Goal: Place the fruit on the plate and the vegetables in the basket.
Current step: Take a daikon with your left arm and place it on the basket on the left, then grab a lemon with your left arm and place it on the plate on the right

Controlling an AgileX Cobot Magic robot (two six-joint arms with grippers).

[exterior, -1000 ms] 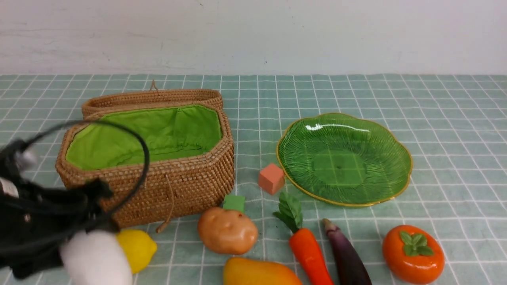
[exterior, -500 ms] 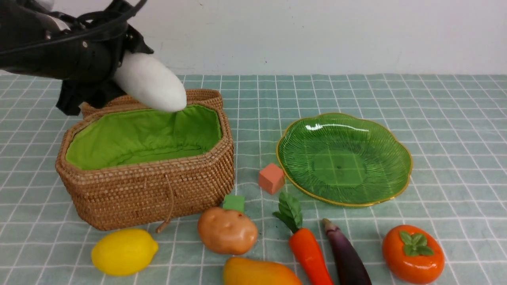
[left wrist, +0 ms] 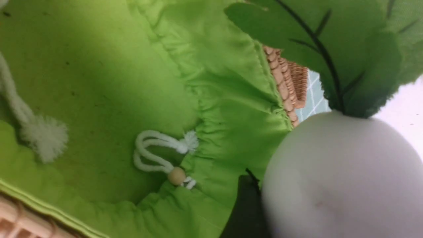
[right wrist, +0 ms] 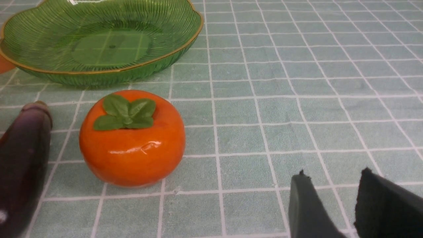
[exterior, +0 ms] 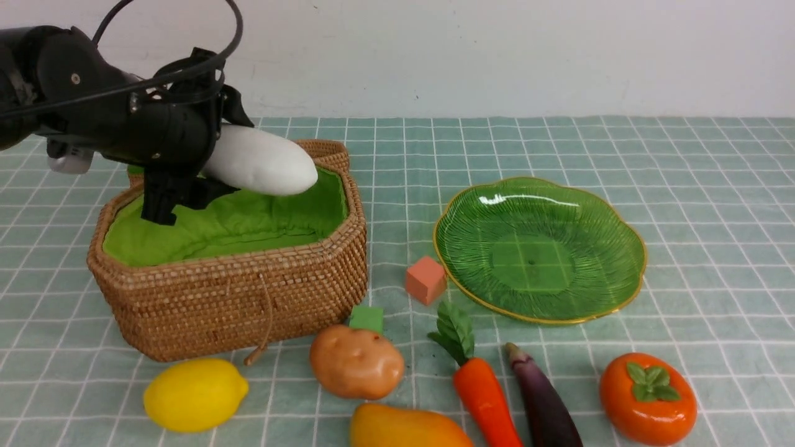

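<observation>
One smooth white radish [exterior: 264, 162], green leaves [left wrist: 330, 39], in left claw [exterior: 197, 162]

Mango [exterior: 404, 429] and eggplant [exterior: 545, 402] run off the front view's bottom edge.

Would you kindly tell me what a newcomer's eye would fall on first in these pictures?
First, the left gripper holding the white radish over the open, green-lined basket on the left. Next, the glossy green plate on the right, and nearer the camera a row of toys on the checked cloth: lemon, potato, mango, carrot, eggplant and persimmon.
</observation>
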